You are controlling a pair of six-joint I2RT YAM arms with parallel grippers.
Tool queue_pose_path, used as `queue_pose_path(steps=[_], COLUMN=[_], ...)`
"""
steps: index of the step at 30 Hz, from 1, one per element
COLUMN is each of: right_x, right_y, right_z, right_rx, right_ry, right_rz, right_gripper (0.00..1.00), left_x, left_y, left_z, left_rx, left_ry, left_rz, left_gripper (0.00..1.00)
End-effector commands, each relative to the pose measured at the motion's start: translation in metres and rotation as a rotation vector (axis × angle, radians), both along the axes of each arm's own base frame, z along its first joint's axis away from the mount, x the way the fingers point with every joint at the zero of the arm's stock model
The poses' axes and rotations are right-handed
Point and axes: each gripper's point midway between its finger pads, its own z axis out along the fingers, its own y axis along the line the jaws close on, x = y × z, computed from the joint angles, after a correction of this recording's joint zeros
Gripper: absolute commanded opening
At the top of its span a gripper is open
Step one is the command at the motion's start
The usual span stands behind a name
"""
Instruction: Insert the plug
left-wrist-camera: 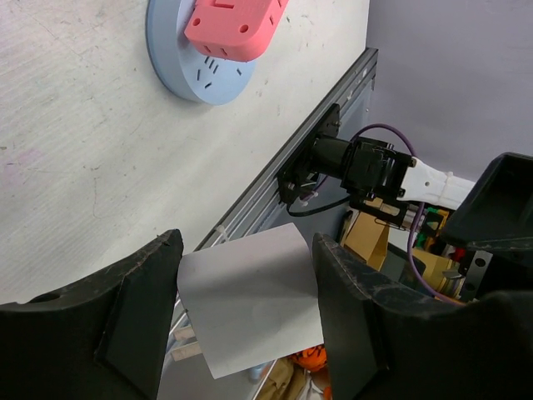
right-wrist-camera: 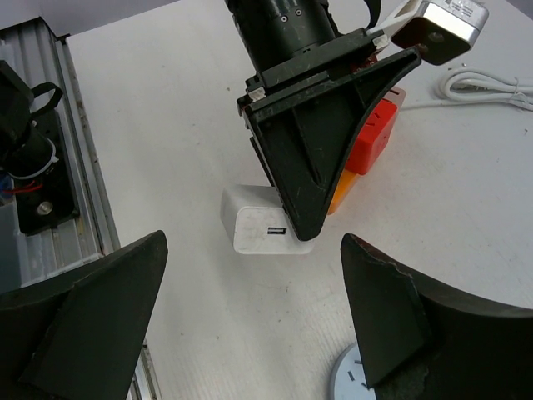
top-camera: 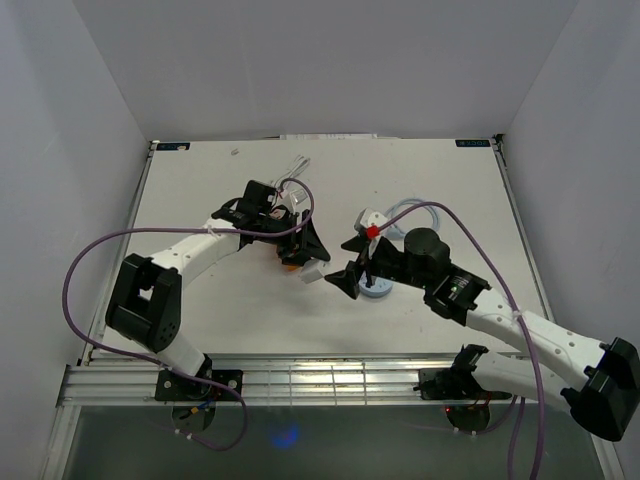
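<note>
My left gripper [top-camera: 308, 255] is shut on a white plug block [top-camera: 314, 269]. In the left wrist view the block [left-wrist-camera: 250, 308] sits between both fingers. A pale blue round socket base [left-wrist-camera: 179, 62] lies ahead on the table. In the top view the base [top-camera: 377, 292] lies under my right gripper [top-camera: 348, 262], which is open and empty. The right wrist view shows the plug block [right-wrist-camera: 262, 227], USB port towards the camera, low over the table, and the base's edge [right-wrist-camera: 350, 383].
An orange-red block [right-wrist-camera: 371, 142] sits behind the left gripper's fingers [right-wrist-camera: 333, 125]. A white cable [right-wrist-camera: 483, 83] lies at the back right, also in the top view [top-camera: 400, 208]. The metal rail [top-camera: 330, 380] runs along the table's near edge.
</note>
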Motion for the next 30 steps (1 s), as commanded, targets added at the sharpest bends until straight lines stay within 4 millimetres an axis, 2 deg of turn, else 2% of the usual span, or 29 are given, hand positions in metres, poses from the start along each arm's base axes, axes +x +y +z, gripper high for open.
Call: queue_pose_path(steps=[1, 8, 14, 21, 26, 27, 30], right_x=[0.009, 0.016, 0.016, 0.010, 0.007, 0.005, 0.004], right_y=[0.002, 0.019, 0.029, 0.044, 0.050, 0.051, 0.053], right_z=[0.012, -0.009, -0.018, -0.019, -0.018, -0.016, -0.014], right_rx=[0.035, -0.057, -0.072, -0.044, -0.030, -0.016, -0.004], right_ry=[-0.009, 0.060, 0.093, 0.141, 0.164, 0.169, 0.186], right_rz=[-0.049, -0.013, 0.025, 0.090, 0.117, 0.129, 0.135], right_gripper=[0.89, 0.89, 0.89, 0.89, 0.99, 0.87, 0.67], left_x=[-0.001, -0.004, -0.008, -0.010, -0.011, -0.011, -0.012], left_y=[-0.005, -0.006, -0.006, -0.006, -0.006, -0.006, -0.006], left_z=[0.040, 0.053, 0.061, 0.061, 0.062, 0.061, 0.060], left_rx=[-0.084, -0.115, -0.138, -0.142, -0.149, -0.150, -0.151], left_ry=[-0.092, -0.107, -0.108, -0.108, -0.113, -0.112, -0.110], left_rz=[-0.033, -0.047, -0.064, -0.068, -0.071, -0.074, -0.077], left_gripper=[0.17, 0.17, 0.17, 0.17, 0.17, 0.17, 0.19])
